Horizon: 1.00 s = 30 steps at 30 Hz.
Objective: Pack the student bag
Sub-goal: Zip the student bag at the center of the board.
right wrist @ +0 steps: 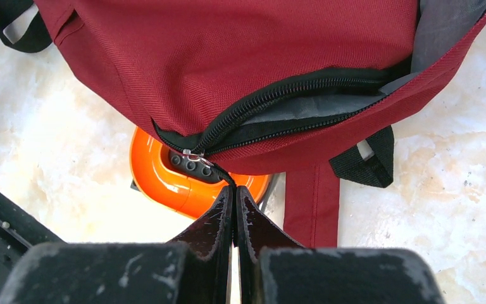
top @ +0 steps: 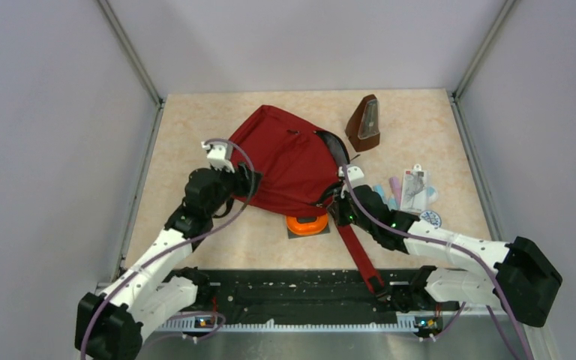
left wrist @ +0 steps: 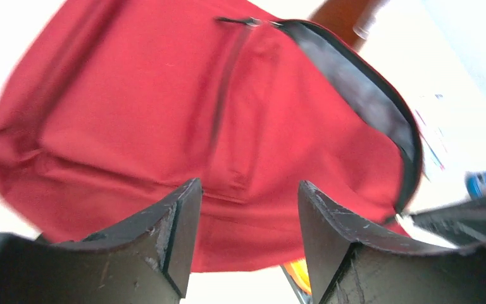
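Top external view: left gripper point(top: 249, 180), jaws spread and holding nothing, sits at eight o'clock of the student bag point(top: 289, 157), which lies mid-table over an orange device point(top: 306, 224). Right gripper point(top: 339, 201), at the bag's four o'clock, is clenched on the zipper pull point(right wrist: 220, 172).

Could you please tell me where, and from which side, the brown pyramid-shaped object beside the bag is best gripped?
Its narrow upper part, from straight above. The brown pyramid-shaped object appears to stand upright beside the student bag and tapers towards its tip, so jaws could probably close across two opposite sloping faces there.
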Each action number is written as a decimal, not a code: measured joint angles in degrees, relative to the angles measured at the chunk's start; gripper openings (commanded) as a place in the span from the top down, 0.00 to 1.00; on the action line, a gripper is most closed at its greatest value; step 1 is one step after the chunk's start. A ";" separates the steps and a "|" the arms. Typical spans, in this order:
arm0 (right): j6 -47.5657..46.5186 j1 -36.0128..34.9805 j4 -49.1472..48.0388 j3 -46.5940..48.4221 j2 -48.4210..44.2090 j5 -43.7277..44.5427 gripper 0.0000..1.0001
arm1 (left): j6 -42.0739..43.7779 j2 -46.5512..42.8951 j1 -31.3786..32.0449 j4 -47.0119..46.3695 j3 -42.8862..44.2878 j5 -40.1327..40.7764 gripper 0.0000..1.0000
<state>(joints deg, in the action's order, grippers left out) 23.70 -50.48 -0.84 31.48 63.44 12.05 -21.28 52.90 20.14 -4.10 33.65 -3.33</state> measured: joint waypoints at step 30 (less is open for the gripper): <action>1.29 0.00 2.51 0.00 -5.53 1.36 1.00 | 23.26 28.37 25.66 -18.97 4.07 -13.75 0.25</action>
<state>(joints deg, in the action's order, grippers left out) 24.99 -50.48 1.67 31.48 57.91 13.41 1.98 81.28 45.80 -23.07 37.71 -17.08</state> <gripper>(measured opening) 0.004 0.765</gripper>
